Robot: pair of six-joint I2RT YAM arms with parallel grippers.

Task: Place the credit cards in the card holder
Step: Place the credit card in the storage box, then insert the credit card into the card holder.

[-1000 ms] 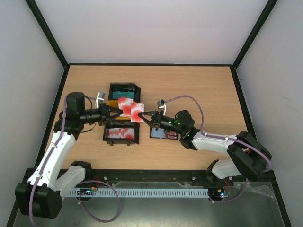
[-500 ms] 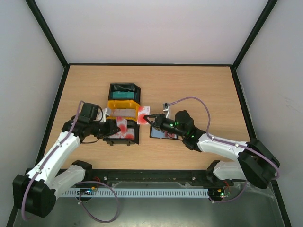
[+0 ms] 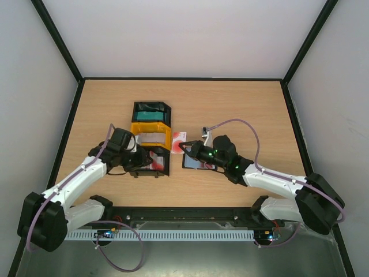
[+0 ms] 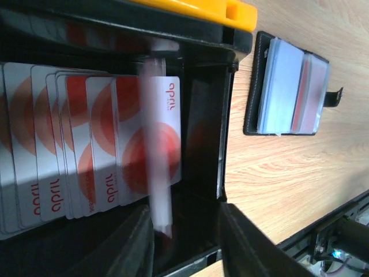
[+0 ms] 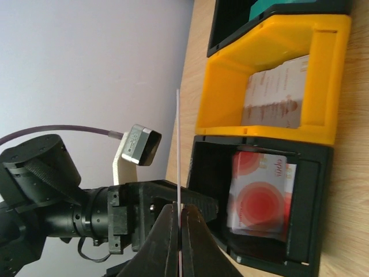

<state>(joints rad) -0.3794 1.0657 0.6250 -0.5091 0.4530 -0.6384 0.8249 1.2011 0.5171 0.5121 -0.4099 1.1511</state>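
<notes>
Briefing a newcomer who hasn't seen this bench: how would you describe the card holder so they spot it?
On the wooden table, find the row of three trays. Just right of the nearest, black tray lies the card holder. Unlike the boxy trays, it is a flat black wallet, open, cards in its pockets.
</notes>
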